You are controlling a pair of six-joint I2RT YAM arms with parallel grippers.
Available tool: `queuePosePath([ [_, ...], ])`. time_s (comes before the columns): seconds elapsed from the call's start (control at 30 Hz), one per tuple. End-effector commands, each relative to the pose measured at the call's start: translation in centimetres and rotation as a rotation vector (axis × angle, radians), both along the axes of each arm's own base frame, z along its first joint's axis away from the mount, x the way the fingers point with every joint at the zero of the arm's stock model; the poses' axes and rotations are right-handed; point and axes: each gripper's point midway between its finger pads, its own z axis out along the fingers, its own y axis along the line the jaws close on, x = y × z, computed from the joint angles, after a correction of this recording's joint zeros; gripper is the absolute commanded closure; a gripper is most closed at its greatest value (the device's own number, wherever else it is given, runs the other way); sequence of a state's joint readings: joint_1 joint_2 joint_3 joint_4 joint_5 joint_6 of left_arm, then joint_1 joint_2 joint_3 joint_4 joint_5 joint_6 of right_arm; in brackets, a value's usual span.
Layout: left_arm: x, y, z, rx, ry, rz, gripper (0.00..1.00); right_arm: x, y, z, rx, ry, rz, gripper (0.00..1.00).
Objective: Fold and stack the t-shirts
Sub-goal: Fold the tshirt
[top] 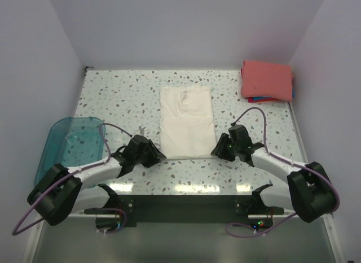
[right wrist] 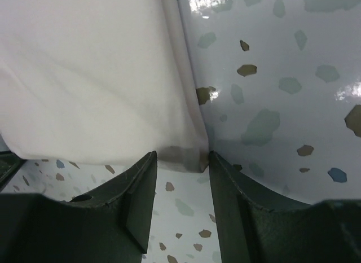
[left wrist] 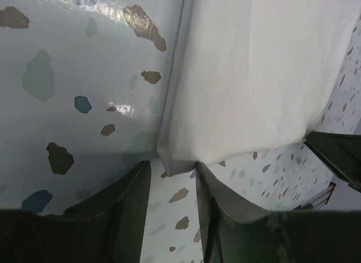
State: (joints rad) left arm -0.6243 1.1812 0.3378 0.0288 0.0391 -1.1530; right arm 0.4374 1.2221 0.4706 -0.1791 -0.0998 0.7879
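Note:
A cream-white t-shirt [top: 186, 121] lies flat as a long folded strip in the middle of the table, plain side up. My left gripper [top: 159, 156] is open at its near left corner; in the left wrist view that corner [left wrist: 172, 161] sits just at the tips of my gripper [left wrist: 172, 171]. My right gripper [top: 214, 152] is open at the near right corner [right wrist: 189, 158], which lies between the tips of my gripper [right wrist: 181, 158] in the right wrist view. A folded coral-red t-shirt [top: 267, 79] lies at the back right on a blue edge [top: 260, 99].
A translucent teal tub [top: 70, 147] stands at the left beside my left arm. The table is speckled white terrazzo [top: 124, 99], walled on three sides. A black mounting bar [top: 186, 206] runs along the near edge.

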Motion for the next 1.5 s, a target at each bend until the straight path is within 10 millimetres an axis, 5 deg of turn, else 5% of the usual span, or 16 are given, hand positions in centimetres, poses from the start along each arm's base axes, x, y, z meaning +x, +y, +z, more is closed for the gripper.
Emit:
queuePosePath([
  [0.0,-0.6,0.5,-1.7,0.029,0.036,0.011,0.58,1.0,0.0,-0.9,-0.003,-0.009,-0.029,0.54],
  [0.27,0.4,-0.7,-1.7,0.014,0.024,-0.012,0.75,1.4,-0.2,-0.9,-0.026,-0.023,-0.026,0.63],
  [0.47,0.6,-0.4,-0.6,0.061,0.012,-0.037,1.00,0.6,0.1,0.5,-0.010,-0.031,0.033,1.00],
  [0.8,-4.8,3.0,2.0,0.115,-0.010,-0.057,1.00,-7.8,-1.3,1.9,0.055,0.002,0.171,1.00],
  [0.97,-5.7,2.9,4.7,0.110,-0.055,-0.077,1.00,-9.6,-1.7,4.6,0.069,-0.032,0.222,1.00],
  [1.07,-4.0,2.8,8.1,0.129,-0.145,-0.059,1.00,-8.5,-1.3,7.2,0.085,-0.095,0.224,1.00],
  [1.27,0.7,1.4,15.4,0.158,-0.322,-0.033,1.00,-3.0,-1.4,13.1,-0.003,-0.218,0.151,1.00],
  [1.3,1.5,0.9,15.3,0.179,-0.314,-0.042,1.00,-1.4,-0.6,15.3,0.019,-0.279,0.153,1.00],
  [1.37,3.8,0.3,17.5,0.160,-0.366,-0.043,1.00,0.6,0.2,15.2,0.000,-0.254,0.161,1.00],
  [1.4,4.9,0.1,17.0,0.178,-0.357,-0.045,1.00,2.1,0.8,17.1,0.013,-0.301,0.160,1.00],
  [1.47,7.7,-0.1,17.7,0.172,-0.378,-0.035,1.00,4.8,0.9,17.0,0.001,-0.299,0.138,1.00],
])
